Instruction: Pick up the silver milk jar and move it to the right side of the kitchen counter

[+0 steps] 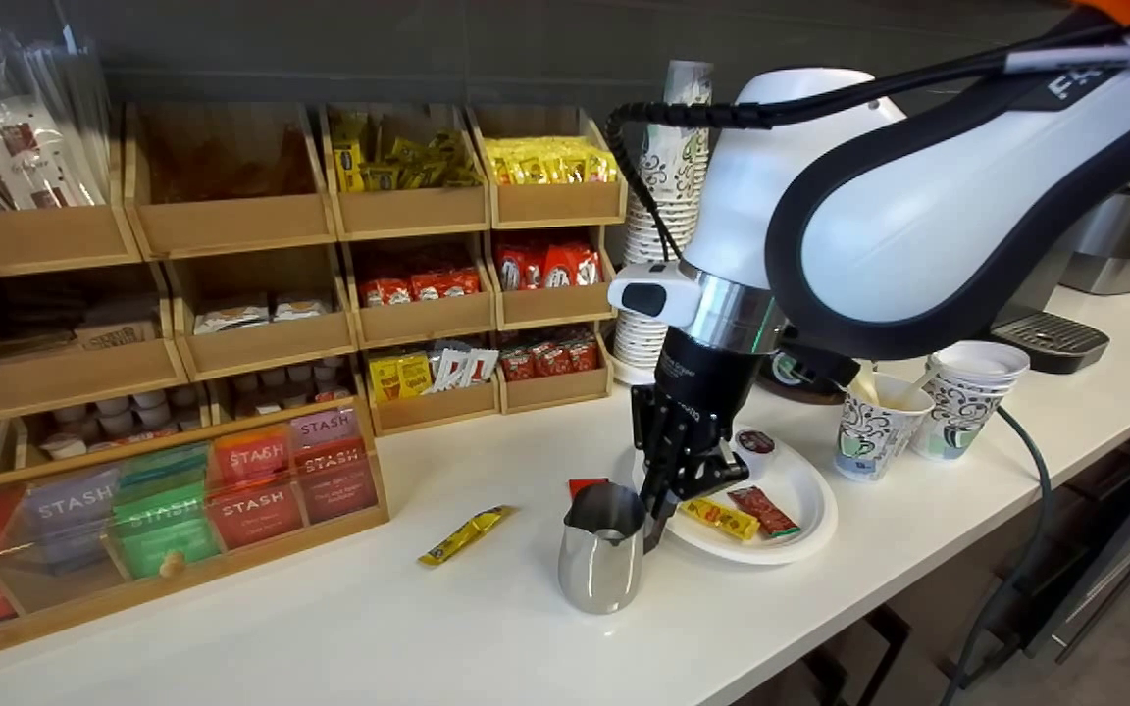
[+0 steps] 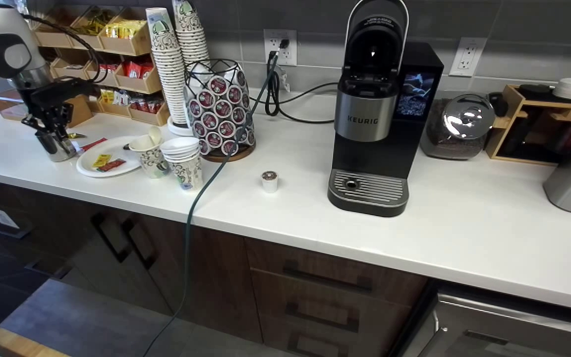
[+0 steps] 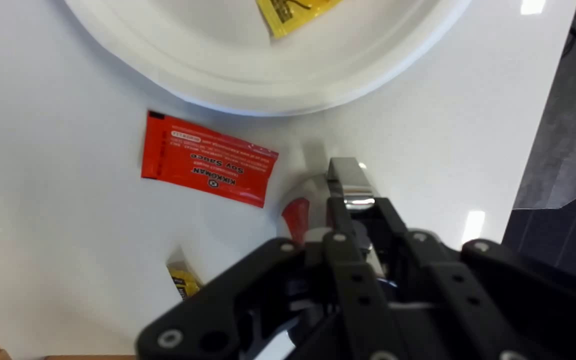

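The silver milk jar (image 1: 600, 564) appears upright, at or just over the white kitchen counter (image 1: 349, 628), left of a white plate. I cannot tell whether there is a gap beneath it. It also shows in an exterior view (image 2: 59, 150), at the far left of the counter. My gripper (image 1: 656, 505) comes down from above on the jar's handle side. In the wrist view the fingers (image 3: 360, 202) close snugly on both sides of the shiny handle (image 3: 350, 177). Most of the jar's body is hidden there behind the fingers.
A plate (image 1: 815, 525) with packets lies beside the jar. Patterned paper cups (image 2: 185, 166), a pod carousel (image 2: 221, 116), a loose pod (image 2: 269, 182) and a Keurig machine (image 2: 365, 116) stand to its right. A cable (image 2: 205, 186) crosses the counter's front edge. Wooden racks (image 1: 231, 226) stand behind.
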